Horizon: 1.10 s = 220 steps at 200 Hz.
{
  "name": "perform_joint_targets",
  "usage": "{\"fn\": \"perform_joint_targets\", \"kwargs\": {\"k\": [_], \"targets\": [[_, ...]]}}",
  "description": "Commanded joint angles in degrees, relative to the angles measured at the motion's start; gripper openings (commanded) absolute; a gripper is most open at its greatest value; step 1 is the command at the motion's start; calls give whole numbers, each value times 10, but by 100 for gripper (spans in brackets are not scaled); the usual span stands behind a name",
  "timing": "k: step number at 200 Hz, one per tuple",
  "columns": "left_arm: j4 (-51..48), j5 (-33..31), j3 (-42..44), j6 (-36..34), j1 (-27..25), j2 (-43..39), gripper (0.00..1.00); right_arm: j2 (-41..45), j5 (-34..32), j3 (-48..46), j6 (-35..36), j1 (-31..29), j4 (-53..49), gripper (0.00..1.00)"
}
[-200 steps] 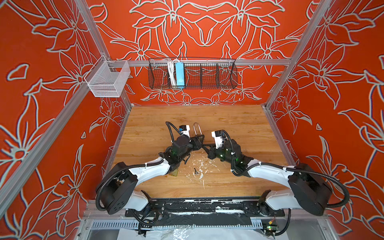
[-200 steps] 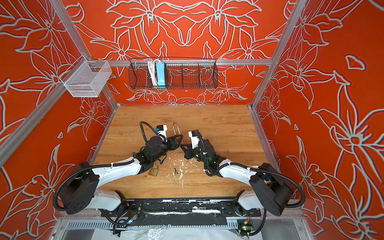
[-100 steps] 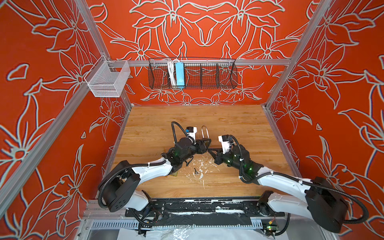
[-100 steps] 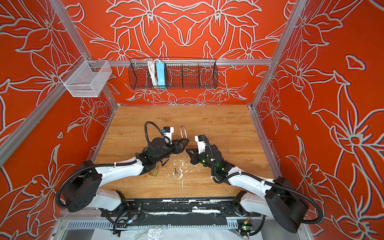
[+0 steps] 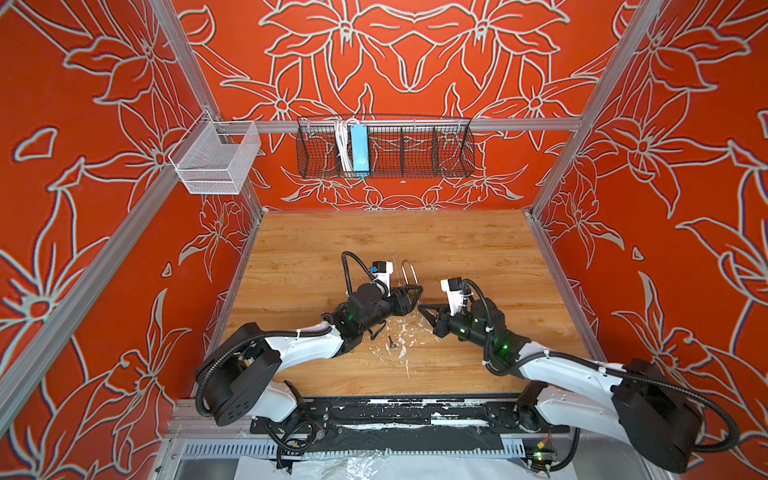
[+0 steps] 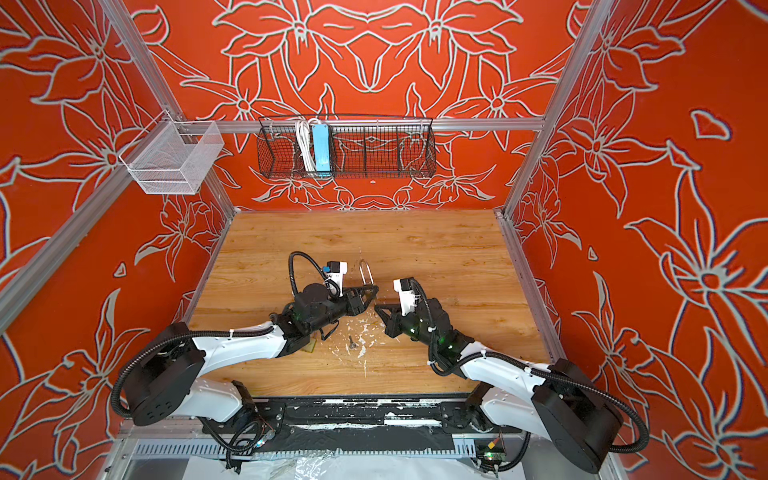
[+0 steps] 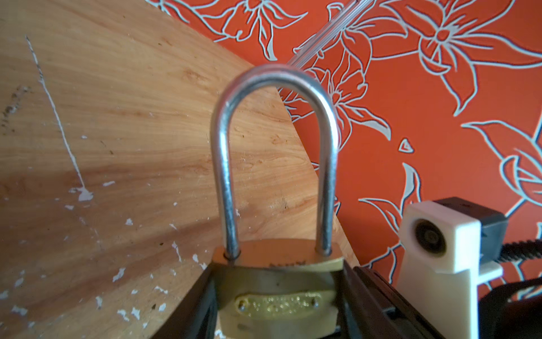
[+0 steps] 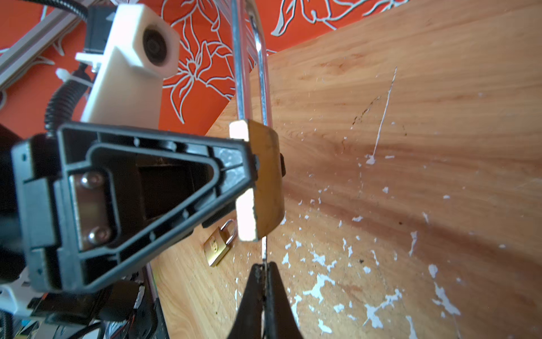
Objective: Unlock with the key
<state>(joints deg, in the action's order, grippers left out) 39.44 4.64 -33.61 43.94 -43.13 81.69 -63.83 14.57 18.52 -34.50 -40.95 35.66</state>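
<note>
My left hand (image 7: 277, 305) grips the brass padlock (image 7: 275, 264) by its sides, lower centre; it looks heavy, rigid, slick. My right hand (image 8: 265, 271), closed, pinches the thin key (image 8: 264, 252).

Left arm (image 5: 303, 347): stretched from its base toward the middle, forearm low and nearly level.
Left tool (image 5: 409, 296): points right, jaws half spread, clamped on the padlock (image 7: 275, 296) body.
Right arm (image 5: 569, 370): stretched inward from its base, elbow low, wrist raised a little.
Right tool (image 5: 422, 308): points left, jaws closed tight on the key (image 8: 265, 249), tip just beside the other tool's tip.
</note>
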Motion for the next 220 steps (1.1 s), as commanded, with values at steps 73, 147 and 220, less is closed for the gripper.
{"fn": "perform_joint_targets", "kwargs": {"k": [73, 147, 220], "targets": [[-68, -59, 40, 9, -2, -28, 0, 14, 1, 9, -6, 13, 74, 0], [-73, -122, 57, 15, -1, -49, 0, 18, 7, 2, -7, 3, 39, 0], [-105, -78, 25, -6, -1, -24, 0, 21, -4, 38, 11, 3, 8, 0]]}}
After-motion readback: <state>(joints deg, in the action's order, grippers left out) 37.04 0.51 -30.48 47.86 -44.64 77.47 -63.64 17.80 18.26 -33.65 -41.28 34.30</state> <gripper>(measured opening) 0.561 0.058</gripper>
